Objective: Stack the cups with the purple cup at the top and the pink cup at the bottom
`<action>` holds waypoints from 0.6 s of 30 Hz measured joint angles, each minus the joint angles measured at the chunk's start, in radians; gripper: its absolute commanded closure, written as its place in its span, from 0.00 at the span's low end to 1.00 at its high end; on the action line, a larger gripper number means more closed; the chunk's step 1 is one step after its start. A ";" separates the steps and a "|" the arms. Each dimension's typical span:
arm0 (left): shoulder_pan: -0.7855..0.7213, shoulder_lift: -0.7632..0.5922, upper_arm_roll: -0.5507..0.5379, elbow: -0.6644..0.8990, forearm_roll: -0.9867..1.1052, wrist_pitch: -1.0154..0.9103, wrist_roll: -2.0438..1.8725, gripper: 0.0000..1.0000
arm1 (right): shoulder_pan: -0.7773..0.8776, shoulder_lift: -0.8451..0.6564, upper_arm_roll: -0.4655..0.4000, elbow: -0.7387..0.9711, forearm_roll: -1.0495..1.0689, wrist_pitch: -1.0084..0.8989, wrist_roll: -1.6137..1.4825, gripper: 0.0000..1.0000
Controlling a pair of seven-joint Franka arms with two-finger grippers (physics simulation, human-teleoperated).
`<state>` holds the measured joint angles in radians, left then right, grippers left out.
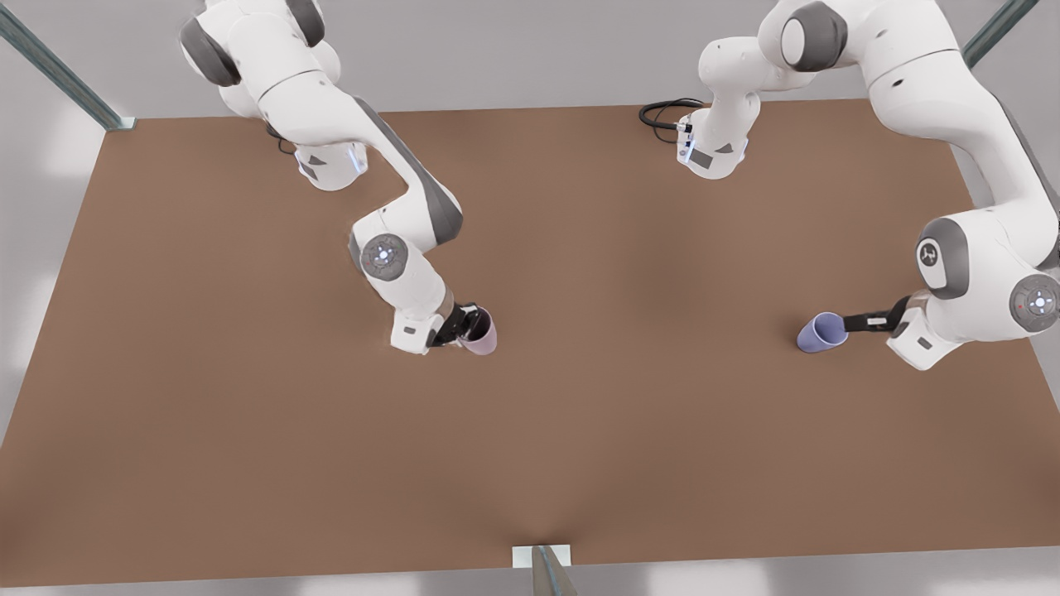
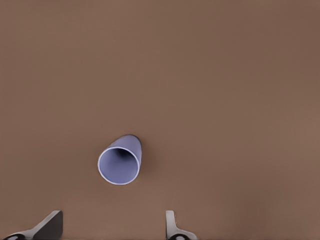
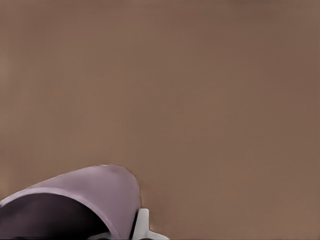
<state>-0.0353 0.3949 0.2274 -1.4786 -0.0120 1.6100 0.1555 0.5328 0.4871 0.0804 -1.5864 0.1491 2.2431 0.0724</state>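
A broad brown table [image 1: 530, 430] filled the scene, with grey rails at its corners and a small bracket [image 1: 542, 556] at the middle of its near edge. Two white arms reached over it. A black cable [image 1: 662, 114] looped near the base of the arm on the front view's right.

The arm on the front view's right carried the left gripper [image 1: 846, 323], which lay low over the table and pointed toward the purple cup [image 1: 821, 333]. In the left wrist view its two fingers [image 2: 50, 226] stood spread wide apart, with the purple cup [image 2: 120, 161] standing on the table ahead of them and not between them; one dark fingertip reached as far as the cup's rim in the front view, though whether it touched could not be told.

The arm on the front view's left carried the right gripper [image 1: 465, 324], bent down to the table. Its fingers were clamped on the rim of the pink cup [image 1: 480, 335], one inside the dark mouth and one outside. In the right wrist view the pink cup [image 3: 95, 192] sat close against a pale finger [image 3: 142, 222]. The pink cup sat near the table's middle, well apart from the purple cup.
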 measured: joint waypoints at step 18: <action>0.121 0.109 0.032 -0.312 -0.116 0.468 0.335 0.00 | 0.297 0.566 -0.099 0.691 0.008 -0.241 0.672 0.79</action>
<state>0.0857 0.5035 0.2597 -1.7907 -0.1282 2.0781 0.4907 0.8299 1.0531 -0.0185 -0.8957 0.1574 2.0025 0.7446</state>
